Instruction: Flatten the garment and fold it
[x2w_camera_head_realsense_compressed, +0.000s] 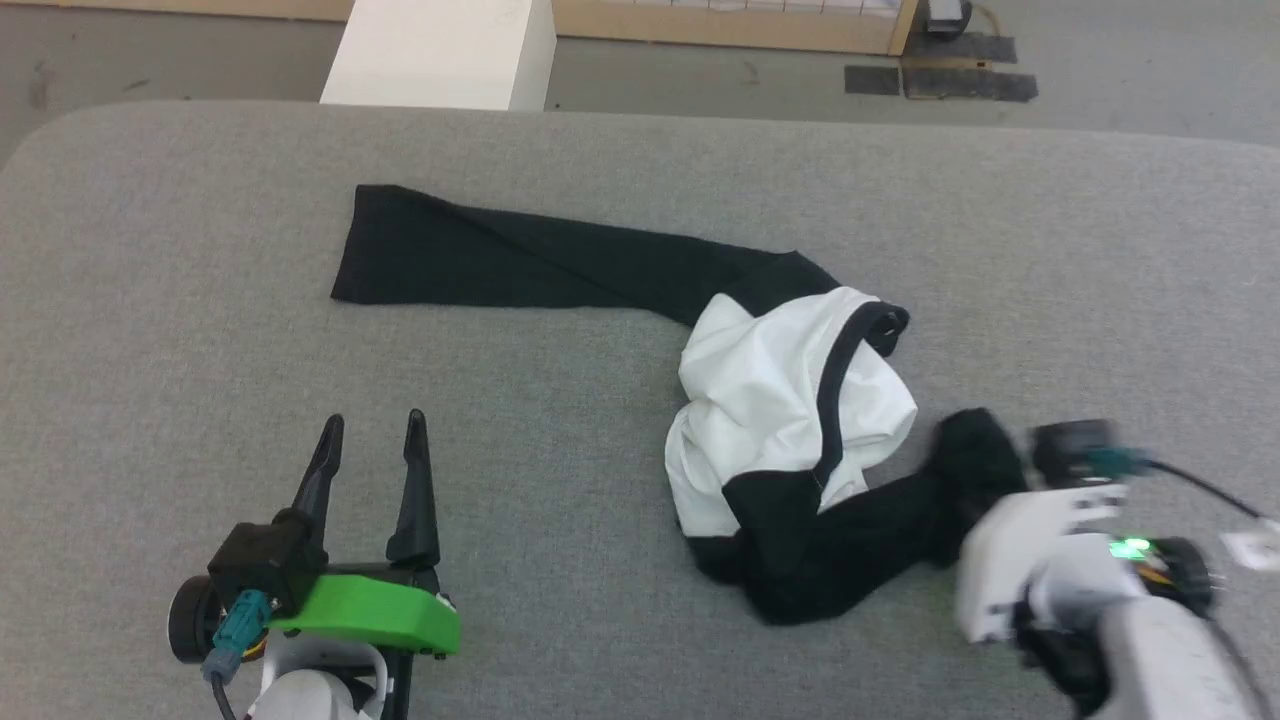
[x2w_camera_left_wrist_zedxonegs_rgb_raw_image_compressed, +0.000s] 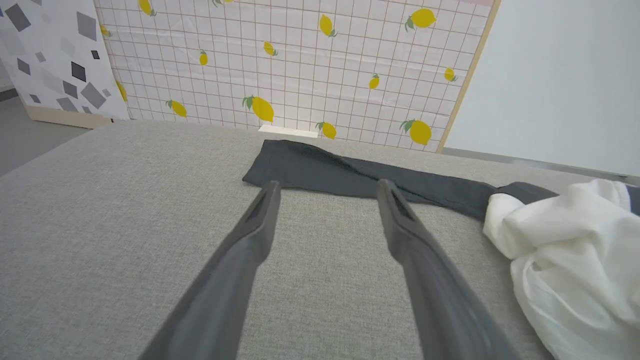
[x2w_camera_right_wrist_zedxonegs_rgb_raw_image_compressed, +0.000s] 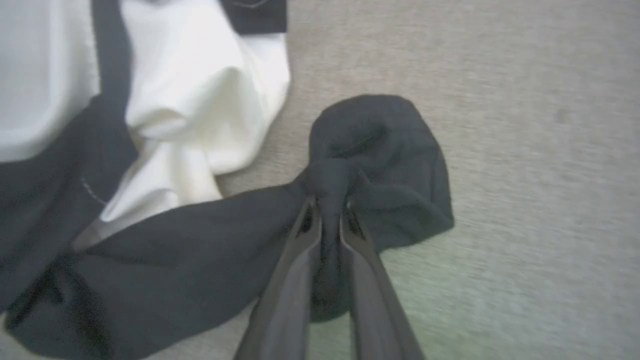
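right fingers (x2w_camera_right_wrist_zedxonegs_rgb_raw_image_compressed: 295, 285) pinch the garment (x2w_camera_head_realsense_compressed: 780, 380) at its sleeve end; left fingers (x2w_camera_head_realsense_compressed: 415, 490) wide over open table (x2w_camera_head_realsense_compressed: 200, 300).

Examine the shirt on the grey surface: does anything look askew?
Yes. The garment lies bunched, not flat: its white body is heaped, one black sleeve stretches out straight, the other is crumpled where the right gripper pinches it.

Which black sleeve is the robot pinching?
The crumpled sleeve on the robot's right: the right gripper is shut on its end. The other sleeve lies flat and stretched out, untouched.
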